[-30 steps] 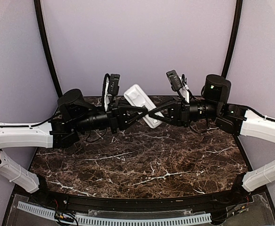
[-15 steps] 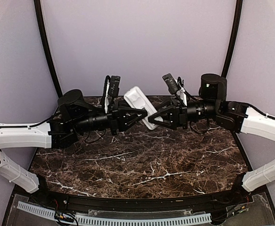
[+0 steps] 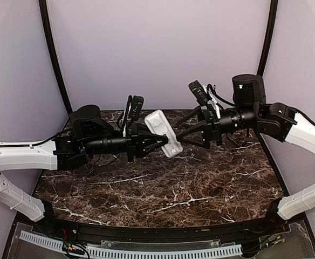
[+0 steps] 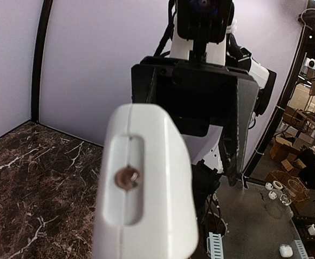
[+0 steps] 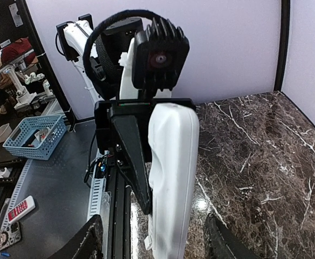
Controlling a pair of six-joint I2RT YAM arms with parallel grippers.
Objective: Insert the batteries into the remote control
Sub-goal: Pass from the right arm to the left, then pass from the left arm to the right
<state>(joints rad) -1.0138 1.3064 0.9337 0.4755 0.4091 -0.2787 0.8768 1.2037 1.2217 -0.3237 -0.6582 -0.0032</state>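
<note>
Obs: left gripper (image 3: 164, 141) has its jaws closed on the remote control (image 3: 162, 129), pinching it near the lower end. The handset is held up off the dark marble table (image 3: 173, 186), at centre of the overhead view, tilted so that one end points to the upper left and the other to the lower right. In the right wrist view the remote stands almost upright at mid-frame, with a black finger (image 5: 131, 162) of the left gripper pressed flat against its left side. In the left wrist view the near end of the remote fills the lower centre of the frame. An oblong slot (image 4: 124, 181) is sunk into that end, with a small brownish infrared LED (image 4: 128, 177) inside it. The right gripper (image 3: 182, 129) sits just right of the remote in the overhead view, facing the left gripper, jaws spread wide and holding nothing. Its own fingertips (image 5: 91, 237) show at the bottom of the right wrist view, one on each side of the remote's near end with a gap on both sides. From overhead I cannot tell whether the lower fingertip touches the handset. A pale lavender wall (image 3: 157, 48) stands behind both arms. A blue basket (image 5: 36, 135) sits off the table, at the left of the right wrist view.
</note>
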